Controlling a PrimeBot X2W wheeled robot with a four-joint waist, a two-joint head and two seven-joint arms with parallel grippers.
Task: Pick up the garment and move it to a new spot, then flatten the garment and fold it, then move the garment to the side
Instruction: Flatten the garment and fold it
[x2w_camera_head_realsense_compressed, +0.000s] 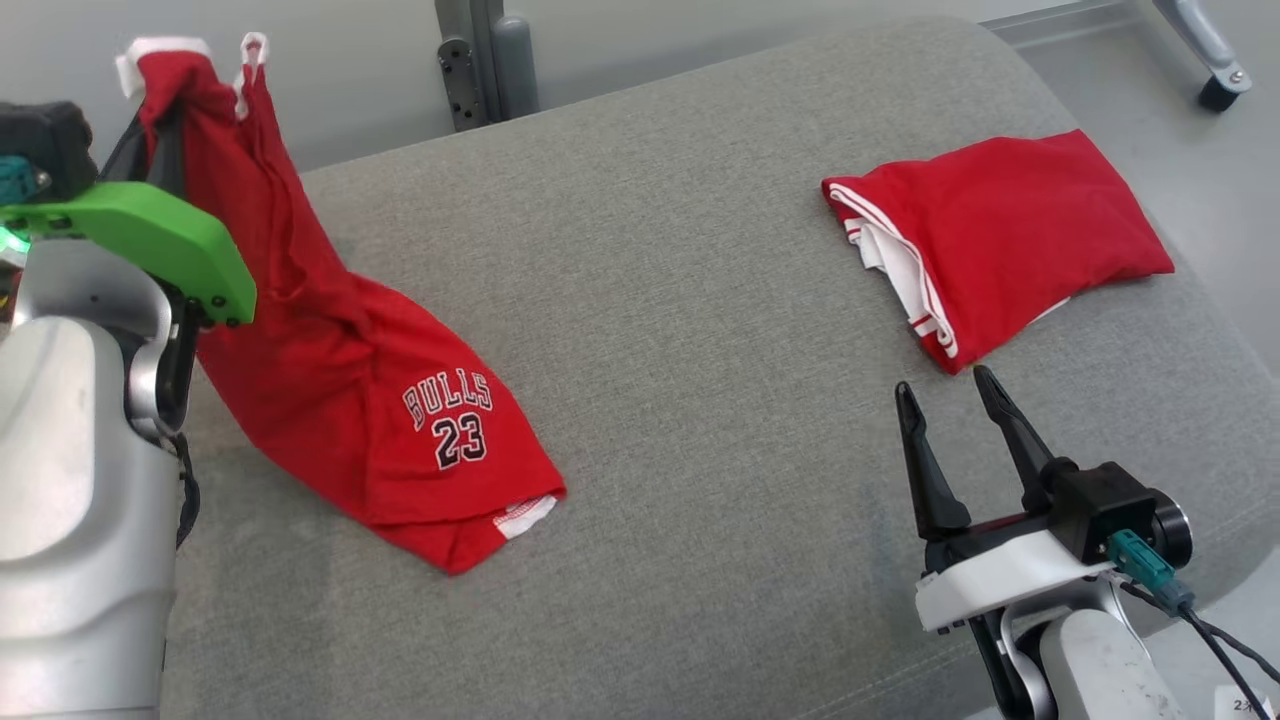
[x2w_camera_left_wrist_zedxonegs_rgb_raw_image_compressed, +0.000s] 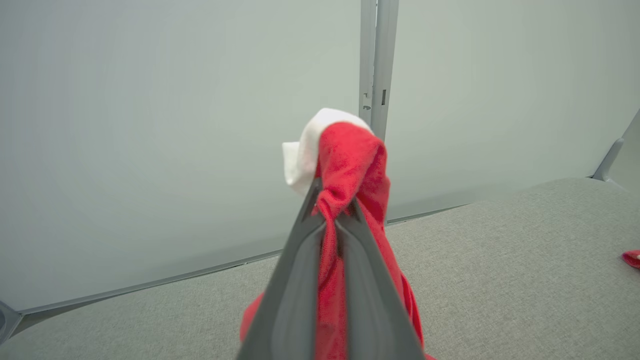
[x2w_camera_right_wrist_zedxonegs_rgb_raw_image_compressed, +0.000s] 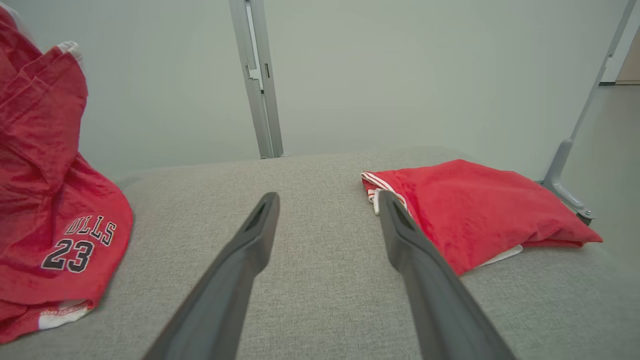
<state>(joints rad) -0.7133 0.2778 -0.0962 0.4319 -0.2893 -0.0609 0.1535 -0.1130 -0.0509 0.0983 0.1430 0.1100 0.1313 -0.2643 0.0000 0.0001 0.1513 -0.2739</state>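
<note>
Left gripper (x2w_camera_left_wrist_zedxonegs_rgb_raw_image_compressed: 332, 210) pinches the red Bulls garment (x2w_camera_head_realsense_compressed: 380, 400) above a grey cushion (x2w_camera_head_realsense_compressed: 680, 300), pale wall (x2w_camera_left_wrist_zedxonegs_rgb_raw_image_compressed: 150, 125) behind. My right gripper (x2w_camera_head_realsense_compressed: 945, 385) is wide open.

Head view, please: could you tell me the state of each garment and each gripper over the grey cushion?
Red Bulls 23 jersey: unfolded, top end held up, lower end resting on the grey padded surface.
Folded red garment with white trim: folded, lying flat, not held.
Left gripper: shut on the jersey's top end.
Right gripper: open, empty, close to the folded garment.
</note>
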